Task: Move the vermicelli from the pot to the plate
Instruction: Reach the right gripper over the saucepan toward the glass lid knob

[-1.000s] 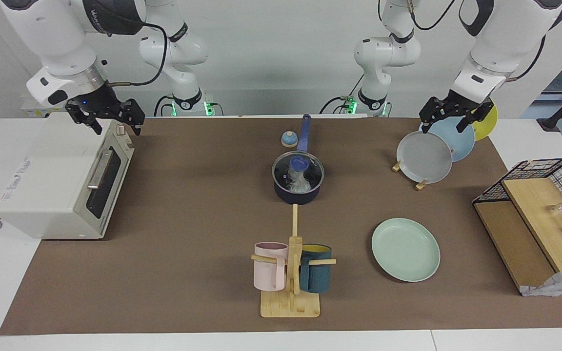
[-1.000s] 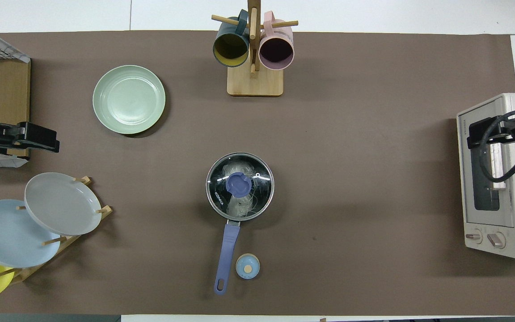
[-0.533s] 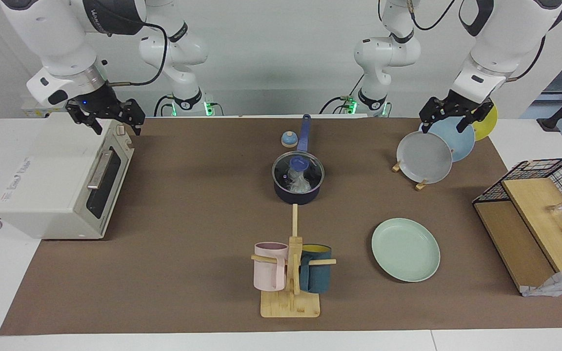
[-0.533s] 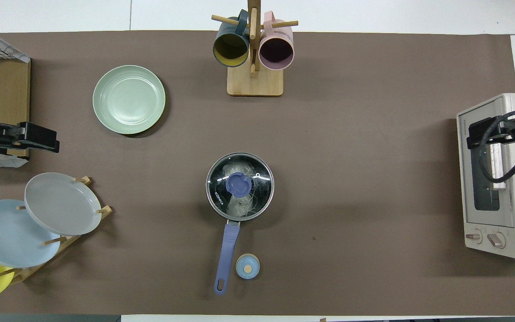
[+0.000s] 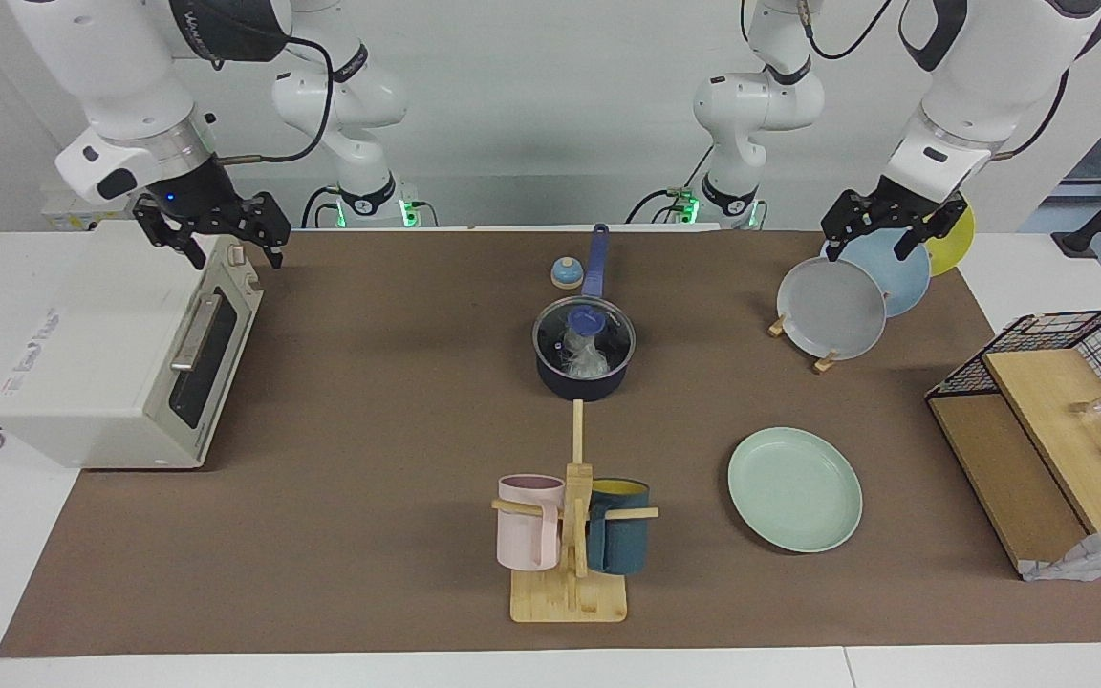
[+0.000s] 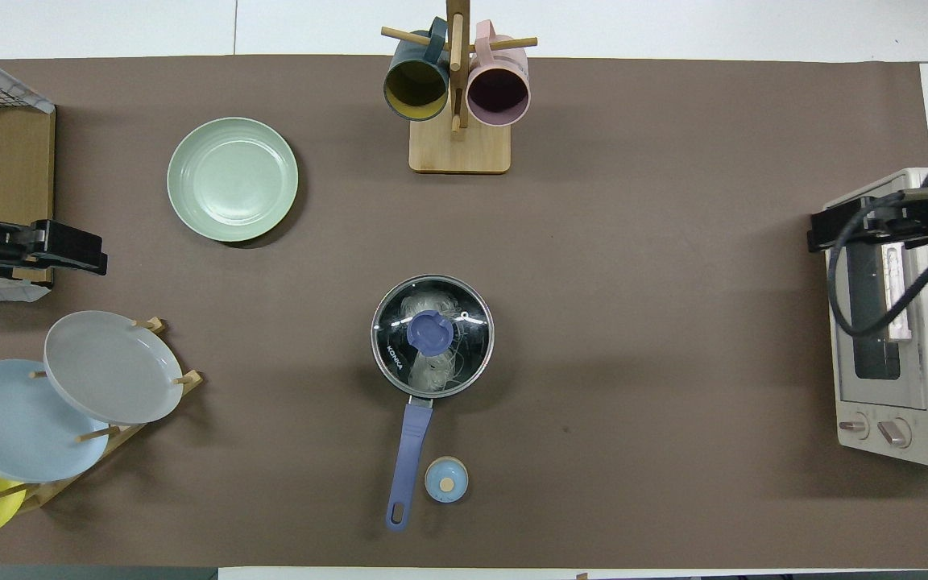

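The dark navy pot [image 5: 581,380] stands mid-table with its long blue handle [image 6: 409,451] toward the robots. A glass lid with a blue knob [image 6: 430,333] covers it. The whitish vermicelli [image 5: 587,358] shows through the lid, also in the overhead view [image 6: 432,372]. The mint-green plate [image 5: 794,489] lies bare, farther from the robots, toward the left arm's end. My right gripper [image 5: 226,250] is open and empty over the toaster oven's top edge. My left gripper [image 5: 871,248] is open and empty over the plate rack.
A white toaster oven [image 5: 120,354] sits at the right arm's end. A wooden mug rack [image 5: 570,592] holds a pink and a teal mug. A rack holds a grey plate [image 5: 832,308], a light blue and a yellow plate. A small blue knob-like object [image 5: 566,273] lies beside the pot handle. A wire basket [image 5: 1057,334] holds wooden boards.
My right gripper has shifted slightly off the toaster oven toward the middle of the table. The left arm, pot, lid and plate have not moved.
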Controlling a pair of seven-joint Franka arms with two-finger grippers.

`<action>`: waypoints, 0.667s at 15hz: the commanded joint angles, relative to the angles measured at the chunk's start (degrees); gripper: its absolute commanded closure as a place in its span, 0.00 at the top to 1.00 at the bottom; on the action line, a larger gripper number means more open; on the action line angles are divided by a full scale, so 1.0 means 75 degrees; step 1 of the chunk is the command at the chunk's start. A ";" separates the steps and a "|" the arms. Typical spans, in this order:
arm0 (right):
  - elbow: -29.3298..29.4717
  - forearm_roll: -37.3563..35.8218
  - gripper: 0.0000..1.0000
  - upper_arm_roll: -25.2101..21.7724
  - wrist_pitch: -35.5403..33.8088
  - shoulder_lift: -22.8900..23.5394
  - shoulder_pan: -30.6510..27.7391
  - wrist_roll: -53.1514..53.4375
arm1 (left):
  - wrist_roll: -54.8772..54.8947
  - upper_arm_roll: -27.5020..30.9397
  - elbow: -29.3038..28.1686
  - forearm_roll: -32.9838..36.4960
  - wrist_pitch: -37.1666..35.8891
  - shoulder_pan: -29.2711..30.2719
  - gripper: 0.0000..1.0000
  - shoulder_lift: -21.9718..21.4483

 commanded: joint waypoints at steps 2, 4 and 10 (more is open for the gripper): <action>0.0353 0.0083 1.00 0.0012 0.0134 0.0349 0.1282 0.1964 | -0.0016 -0.0012 0.0028 0.0136 -0.0125 0.0028 1.00 -0.0055; 0.0973 0.0071 1.00 0.0012 0.0180 0.1109 0.2020 0.3090 | -0.0016 -0.0012 0.0028 0.0148 -0.0125 0.0028 1.00 -0.0055; 0.1563 0.0024 1.00 0.0012 0.1198 0.2296 0.3407 0.5110 | -0.0016 -0.0012 0.0028 0.0136 -0.0125 0.0028 1.00 -0.0055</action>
